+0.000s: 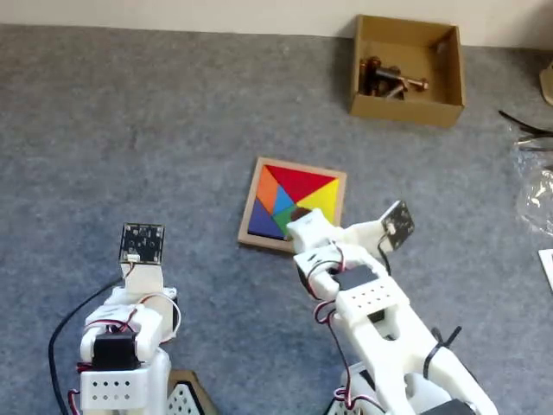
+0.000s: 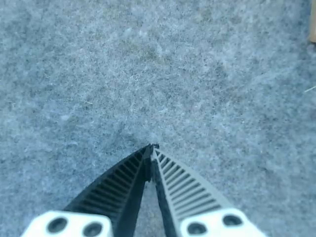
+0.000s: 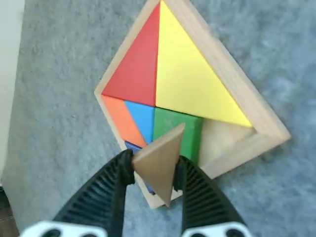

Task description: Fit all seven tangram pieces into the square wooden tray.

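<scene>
Grey felt (image 1: 130, 130) covers the whole table. At its near edge stand the two white arms, the right arm (image 1: 380, 320) stretched toward the middle and the left arm (image 1: 121, 337) upright off to the side. A cardboard box (image 1: 402, 111) with a few small items inside sits at the far edge, well apart from both.

In the middle lies the square wooden tray (image 1: 249, 207). Large red (image 3: 136, 69) and yellow (image 3: 192, 74) triangles fill its far half. Orange (image 3: 123, 121), light blue (image 3: 143, 118), green (image 3: 175, 131) and dark blue (image 3: 132, 145) pieces pack most of the near half. One triangular corner (image 3: 222, 140) beside the green and yellow shows bare wood.

The right gripper (image 3: 154, 160) is over the tray's near edge, its fingers clamped on a brown triangle (image 3: 160, 153). The triangle sits above the green piece, its point aimed back toward the arm.

The left gripper (image 2: 152, 147) is over bare felt, its fingertips pressed together with nothing between them.
</scene>
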Controlling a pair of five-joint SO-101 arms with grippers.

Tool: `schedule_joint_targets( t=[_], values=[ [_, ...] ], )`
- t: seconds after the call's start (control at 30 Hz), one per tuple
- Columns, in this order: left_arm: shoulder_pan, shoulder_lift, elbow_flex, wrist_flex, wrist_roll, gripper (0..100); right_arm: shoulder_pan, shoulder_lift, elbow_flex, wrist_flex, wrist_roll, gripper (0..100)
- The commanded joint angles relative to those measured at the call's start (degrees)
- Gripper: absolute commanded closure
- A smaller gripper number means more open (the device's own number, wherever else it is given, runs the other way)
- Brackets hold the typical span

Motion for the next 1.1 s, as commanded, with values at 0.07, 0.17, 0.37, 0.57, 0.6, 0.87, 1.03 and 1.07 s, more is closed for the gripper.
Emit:
schedule_joint_targets(
  t=[0.07,0.17,0.37,0.57,0.6,0.87,1.03,1.07],
  values=[
    [-0.75,-0.31,1.27,0.44,-0.35,99,3.47,1.27,-0.31,-1.89,-4.04,99.2],
    [-0.75,-0.31,1.27,0.44,-0.35,99,4.26,1.27,-0.31,-1.89,-4.04,99.2],
    [-0.75,-0.31,1.27,0.44,-0.35,99,4.09,1.27,-0.31,-1.89,-3.87,99.2],
    [-0.75,-0.31,1.27,0.44,-0.35,99,4.09,1.27,-0.13,-1.89,-3.87,99.2],
    [-0.75,-0.31,1.27,0.44,-0.35,99,4.09,1.27,-0.13,-1.89,-3.87,99.2],
    [-0.75,-0.31,1.27,0.44,-0.35,99,4.00,1.27,0.13,-1.80,-3.78,99.2],
    [-0.75,-0.31,1.27,0.44,-0.35,99,1.98,1.36,0.57,-1.63,-3.69,99.2],
    [-0.75,-0.31,1.27,0.44,-0.35,99,1.45,1.36,1.27,-1.80,-3.69,99.2]
  ],
)
